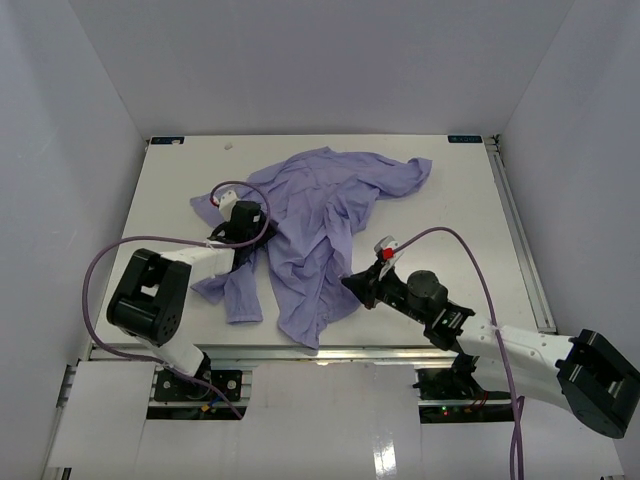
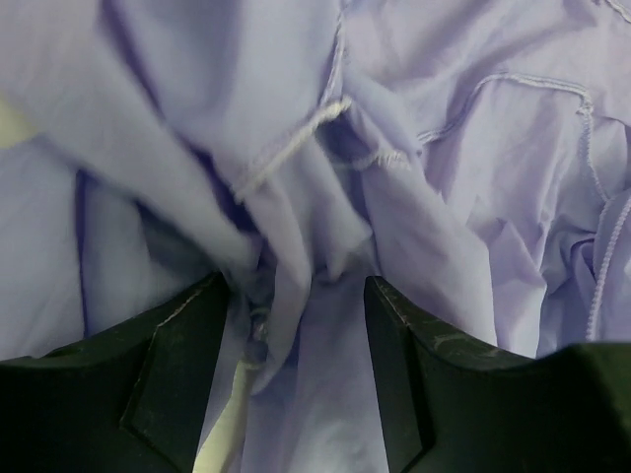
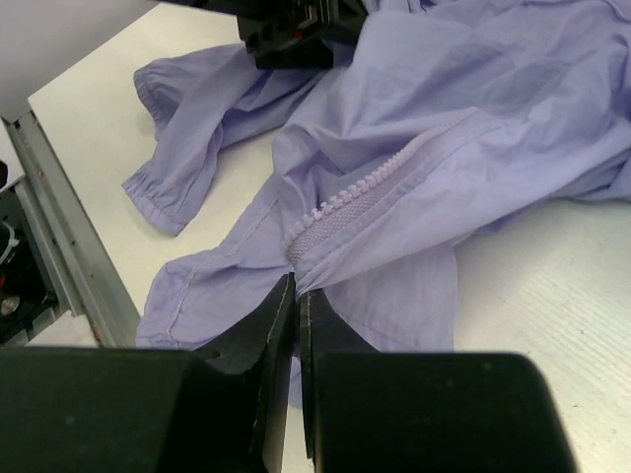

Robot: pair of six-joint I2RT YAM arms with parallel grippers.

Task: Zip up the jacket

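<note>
Nearest you in the top view sit the two arm bases; beyond them the jacket [image 1: 320, 200] lies crumpled across the table [image 1: 450, 190], its front apparently open. Your left gripper [image 1: 245, 222] is sunk in the cloth and your right gripper [image 1: 362, 285] is at the hem, the two well apart. From the left wrist, the fingers [image 2: 187, 345] stand apart with a bunched fold rising between them, unclamped. A stitched seam runs just ahead of the tips, and zipper teeth show at the right edge of the view. From the right wrist, the fingers are pressed together on the jacket's edge, and the zipper teeth [image 3: 365, 187] start just beyond the tips and run away to the right. A sleeve cuff [image 3: 158, 202] lies left of the tips, near the side rail [image 3: 59, 217]. If you close the left fingers now, you probably trap several layers rather than the mating zipper edge. A hard pull could slide the thin cloth out of the right pinch. Loose folds hide the other zipper half, and I cannot find the slider.
</note>
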